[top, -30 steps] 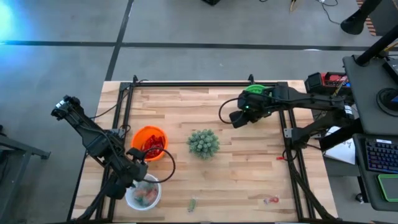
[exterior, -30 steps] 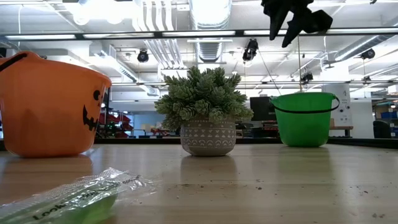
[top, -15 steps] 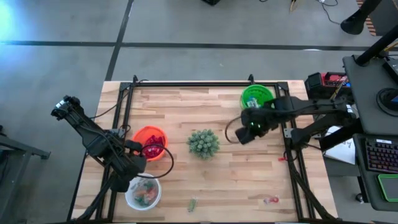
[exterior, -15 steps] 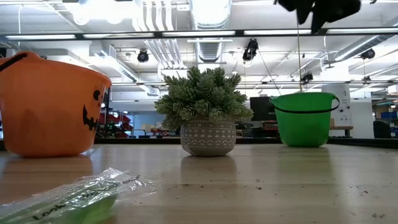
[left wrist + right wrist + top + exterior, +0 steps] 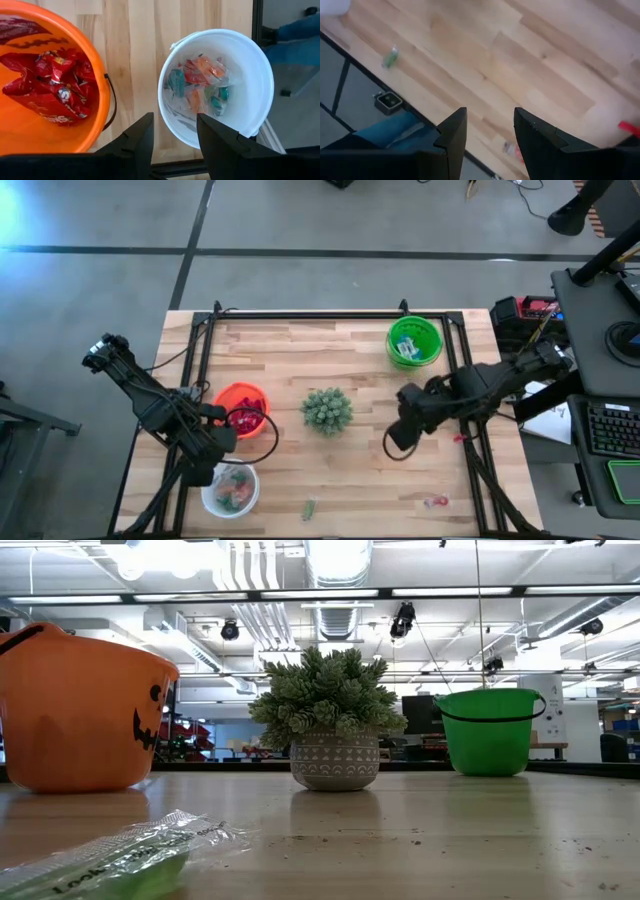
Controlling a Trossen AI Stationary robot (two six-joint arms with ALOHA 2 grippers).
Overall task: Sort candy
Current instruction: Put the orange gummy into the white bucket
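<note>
High view, left to right: left end effector [image 5: 214,462] hangs open and empty between orange bucket [image 5: 240,411] and white bucket [image 5: 231,489]. Right end effector [image 5: 398,438], open, empty, could overshoot the stray green candy [image 5: 309,508] near the bench edge.

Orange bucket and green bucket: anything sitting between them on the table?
The potted plant stands between the orange bucket and the green bucket; otherwise bare wood. Both high and low views show it.
</note>
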